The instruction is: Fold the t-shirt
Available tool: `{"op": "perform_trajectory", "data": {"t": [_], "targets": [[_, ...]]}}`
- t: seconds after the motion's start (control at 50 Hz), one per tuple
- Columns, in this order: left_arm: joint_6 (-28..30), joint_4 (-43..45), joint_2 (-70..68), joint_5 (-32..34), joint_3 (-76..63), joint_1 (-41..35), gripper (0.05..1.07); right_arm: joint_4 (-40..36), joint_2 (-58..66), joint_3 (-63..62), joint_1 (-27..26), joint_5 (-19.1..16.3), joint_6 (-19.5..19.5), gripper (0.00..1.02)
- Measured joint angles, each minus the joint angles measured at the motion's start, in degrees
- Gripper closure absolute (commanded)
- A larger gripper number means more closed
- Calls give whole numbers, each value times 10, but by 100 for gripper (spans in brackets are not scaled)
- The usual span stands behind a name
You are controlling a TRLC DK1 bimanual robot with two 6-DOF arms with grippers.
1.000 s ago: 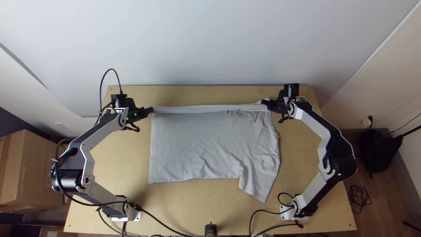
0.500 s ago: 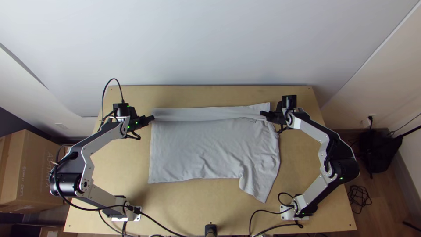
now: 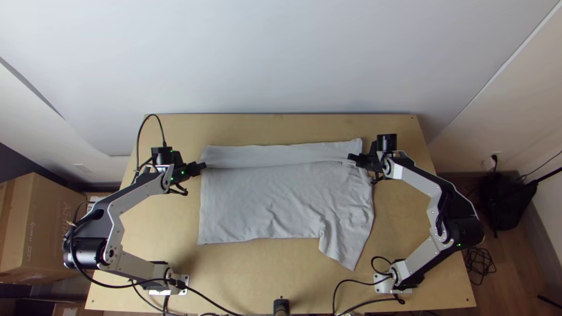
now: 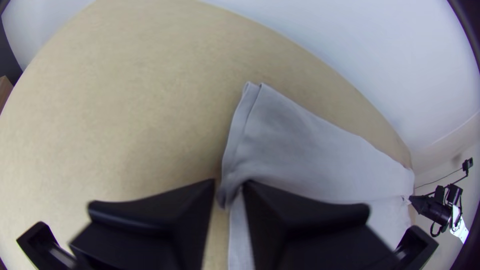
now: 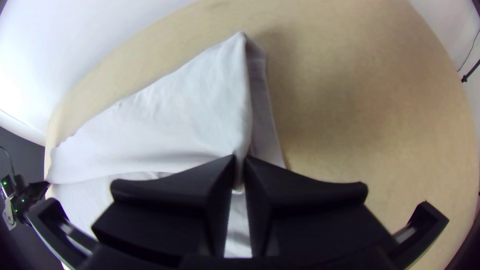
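Left hand (image 3: 202,166) and right hand (image 3: 351,157) pinch opposite ends of t-shirt (image 3: 263,202) flap (image 3: 275,155), main body toward counter (image 3: 246,275) near edge.

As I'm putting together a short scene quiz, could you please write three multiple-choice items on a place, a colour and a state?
1. Where is the right gripper?
A) At the t-shirt's left side
B) At its right side
C) Beyond the table

2. What colour is the t-shirt?
A) Grey
B) Red
C) Green

3. How is the left gripper?
A) Wide open
B) Clear of the cloth
C) Pinching cloth

1 B: the top view places it there.
2 A: the fabric looks plain grey.
3 C: cloth runs between its fingers.
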Motion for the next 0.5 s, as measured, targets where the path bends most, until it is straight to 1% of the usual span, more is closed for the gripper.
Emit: {"op": "perform_trajectory", "data": {"t": [0.04,0.08,0.18,0.28,0.32,0.36,0.5], "targets": [[2,-11,-3,0,-1,2,12,-3,-7,-2,-3,1,0,53],[5,-21,-5,-1,0,5,12,-5,-17,-5,-7,3,0,49],[5,-48,-18,0,0,20,12,-10,-60,-25,-20,5,0,48],[7,-63,-57,5,-2,40,12,-15,-132,-54,-30,4,1,48],[9,-69,-80,14,-2,48,12,-19,-165,-68,-32,4,1,44],[11,-79,-102,21,-2,55,12,-32,-203,-80,-33,3,3,40],[20,-126,-172,40,-2,73,12,-85,-336,-121,-33,-2,11,40]]}}
